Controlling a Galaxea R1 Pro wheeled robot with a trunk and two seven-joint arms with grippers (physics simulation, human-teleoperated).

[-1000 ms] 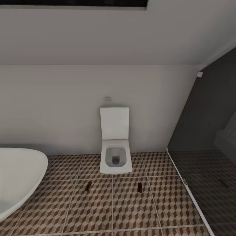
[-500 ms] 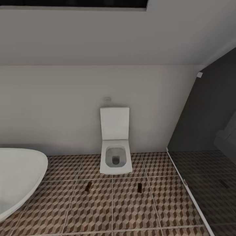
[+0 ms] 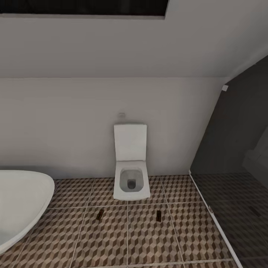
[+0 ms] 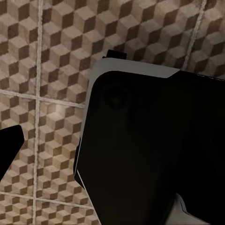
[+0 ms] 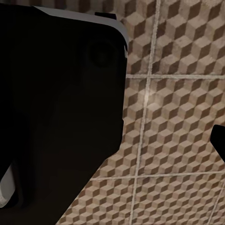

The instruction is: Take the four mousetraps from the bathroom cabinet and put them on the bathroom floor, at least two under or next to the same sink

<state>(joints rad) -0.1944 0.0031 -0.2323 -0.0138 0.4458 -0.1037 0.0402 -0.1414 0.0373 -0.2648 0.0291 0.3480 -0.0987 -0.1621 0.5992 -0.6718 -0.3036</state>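
Two mousetraps [image 3: 99, 214] [image 3: 158, 215] lie on the bathroom floor [image 3: 141, 238] at the toilet's [image 3: 131, 175] five and seven o'clock — light, stiff, probably best pinched by their wooden edges — either pincer's opening impossible to tell.

Only change here is the head camera tipping up a bit, so everything slides down the picture together. The toilet [image 3: 131, 175] sits slightly lower than a second ago, same with the bathtub [image 3: 22, 204] rim on the left and the two mousetraps [image 3: 99, 214] lying on the bathroom floor [image 3: 149, 238] near the toilet. More of the dark window strip [image 3: 83, 7] shows at the top. Nothing actually moved relative to anything else
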